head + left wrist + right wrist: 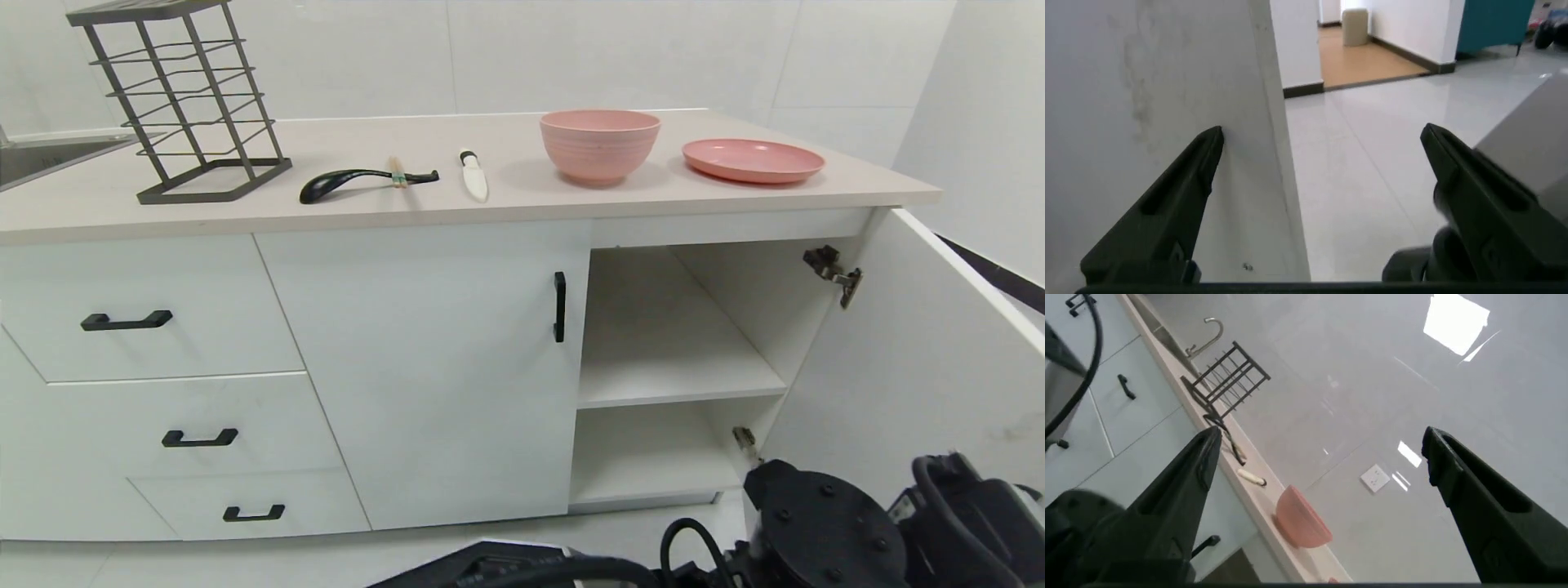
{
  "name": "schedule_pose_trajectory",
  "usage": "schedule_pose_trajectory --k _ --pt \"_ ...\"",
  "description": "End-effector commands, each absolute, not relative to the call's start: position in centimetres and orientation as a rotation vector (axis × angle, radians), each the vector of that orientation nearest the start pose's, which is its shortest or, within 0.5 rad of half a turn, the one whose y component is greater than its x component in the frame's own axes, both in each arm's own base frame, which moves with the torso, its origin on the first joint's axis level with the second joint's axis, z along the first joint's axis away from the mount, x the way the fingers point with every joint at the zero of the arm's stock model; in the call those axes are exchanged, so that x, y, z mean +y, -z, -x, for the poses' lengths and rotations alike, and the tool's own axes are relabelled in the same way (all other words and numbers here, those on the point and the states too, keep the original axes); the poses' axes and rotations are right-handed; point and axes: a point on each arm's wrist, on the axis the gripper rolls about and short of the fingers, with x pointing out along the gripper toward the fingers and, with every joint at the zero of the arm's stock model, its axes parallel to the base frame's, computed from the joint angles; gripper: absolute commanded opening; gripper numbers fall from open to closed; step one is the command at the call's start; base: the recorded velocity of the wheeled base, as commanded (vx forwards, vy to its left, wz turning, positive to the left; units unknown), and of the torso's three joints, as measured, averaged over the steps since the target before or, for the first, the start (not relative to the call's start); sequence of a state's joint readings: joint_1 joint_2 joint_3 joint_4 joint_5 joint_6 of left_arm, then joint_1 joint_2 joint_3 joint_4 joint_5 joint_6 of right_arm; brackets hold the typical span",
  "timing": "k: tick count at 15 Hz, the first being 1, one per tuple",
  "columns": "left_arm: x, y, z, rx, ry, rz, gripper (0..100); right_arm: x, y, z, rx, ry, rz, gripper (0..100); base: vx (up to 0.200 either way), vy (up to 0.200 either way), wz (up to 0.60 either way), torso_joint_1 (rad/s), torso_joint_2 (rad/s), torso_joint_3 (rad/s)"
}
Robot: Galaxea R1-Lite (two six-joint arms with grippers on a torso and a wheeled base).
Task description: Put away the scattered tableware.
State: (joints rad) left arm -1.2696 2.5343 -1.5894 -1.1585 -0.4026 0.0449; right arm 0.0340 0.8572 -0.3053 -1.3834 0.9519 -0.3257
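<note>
On the countertop (522,204) lie a black spoon (343,181), a pair of chopsticks (397,172) across its handle, and a white knife (473,175). To their right stand a pink bowl (600,145) and a pink plate (753,159). My left gripper (1323,135) is open with nothing in it, low down beside the edge of the open cabinet door (1274,139). My right gripper (1321,434) is open and holds nothing; far beyond it are the pink bowl (1302,516), the knife (1252,478) and the spoon (1229,441).
A dark wire rack (184,98) stands at the counter's left, next to a sink (49,155). Under the counter, the right cabinet door (922,351) swings wide open, showing a bare shelf (669,367). Left of it are a shut door and several drawers (147,318).
</note>
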Motion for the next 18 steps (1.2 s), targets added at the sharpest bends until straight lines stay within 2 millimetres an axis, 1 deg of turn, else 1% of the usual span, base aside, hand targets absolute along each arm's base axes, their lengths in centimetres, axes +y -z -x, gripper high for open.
schedule_pose_trajectory --k 1,2,3,4,5,6,7,8,9,10,11,12,14,15,16,17,18 --pt "-51.0 -6.7 -13.5 -0.239 1.673 0.104 100 2.0 -27.0 -4.6 -0.952 -0.788 0.682 100 0.000 0.000 0.00 0.000 0.00 0.000" --pt "-50.7 -7.0 -14.0 -0.251 1.654 0.110 100 2.0 -27.0 -4.5 -0.957 -0.785 0.685 100 0.000 0.000 0.00 0.000 0.00 0.000" --pt "-50.1 -7.7 -15.0 -0.264 1.632 0.113 100 1.9 -26.9 -4.2 -0.958 -0.779 0.689 100 0.000 0.000 0.00 0.000 0.00 0.000" --pt "-48.6 -8.9 -16.6 -0.267 1.593 0.108 100 1.9 -26.9 -4.1 -0.959 -0.775 0.692 100 0.000 0.000 0.00 0.000 0.00 0.000" --pt "-46.7 -10.1 -17.8 -0.257 1.558 0.098 100 1.9 -26.8 -4.0 -0.959 -0.773 0.693 100 0.000 0.000 0.00 0.000 0.00 0.000" --pt "-44.3 -11.5 -19.3 -0.259 1.512 0.092 100 1.9 -26.6 -3.9 -0.953 -0.776 0.690 100 0.000 0.000 0.00 0.000 0.00 0.000" --pt "-42.3 -12.4 -20.1 -0.261 1.478 0.088 100 1.9 -26.3 -3.8 -0.944 -0.778 0.686 100 0.000 0.000 0.00 0.000 0.00 0.000" --pt "-39.7 -13.4 -21.0 -0.258 1.434 0.079 100 1.9 -26.1 -3.7 -0.941 -0.781 0.683 100 0.000 0.000 0.00 0.000 0.00 0.000" --pt "-35.9 -15.1 -21.7 -0.253 1.375 0.068 100 1.9 -25.7 -3.6 -0.930 -0.786 0.678 100 0.000 0.000 0.00 0.000 0.00 0.000" --pt "-32.3 -16.8 -21.7 -0.255 1.326 0.059 100 1.9 -25.3 -3.6 -0.920 -0.792 0.671 100 0.000 0.000 0.00 0.000 0.00 0.000" --pt "-29.2 -18.4 -21.3 -0.266 1.285 0.055 100 1.9 -24.9 -3.6 -0.905 -0.797 0.664 100 0.000 0.000 0.00 0.000 0.00 0.000" --pt "-27.0 -19.6 -20.9 -0.282 1.257 0.054 100 1.9 -24.5 -3.5 -0.898 -0.802 0.660 100 0.000 0.000 0.00 0.000 0.00 0.000" --pt "-21.2 -21.9 -19.0 -0.332 1.173 0.030 100 1.9 -23.2 -3.4 -0.866 -0.812 0.646 100 0.000 0.000 0.00 0.000 0.00 0.000" --pt "-17.0 -23.2 -17.2 -0.376 1.101 0.012 100 1.9 -22.5 -3.2 -0.849 -0.818 0.639 100 0.000 0.000 0.00 0.000 0.00 0.000" --pt "-14.1 -23.6 -16.1 -0.395 1.037 0.002 100 1.9 -22.2 -3.2 -0.838 -0.820 0.633 100 0.000 0.000 0.00 0.000 0.00 0.000" --pt "-11.7 -23.4 -15.0 -0.400 0.976 -0.011 100 1.9 -21.8 -3.2 -0.821 -0.823 0.627 100 0.000 0.000 0.00 0.000 0.00 0.000" --pt "-10.5 -23.3 -14.2 -0.407 0.945 -0.016 100 1.9 -21.5 -3.2 -0.809 -0.825 0.620 100 0.000 0.000 0.00 0.000 0.00 0.000"
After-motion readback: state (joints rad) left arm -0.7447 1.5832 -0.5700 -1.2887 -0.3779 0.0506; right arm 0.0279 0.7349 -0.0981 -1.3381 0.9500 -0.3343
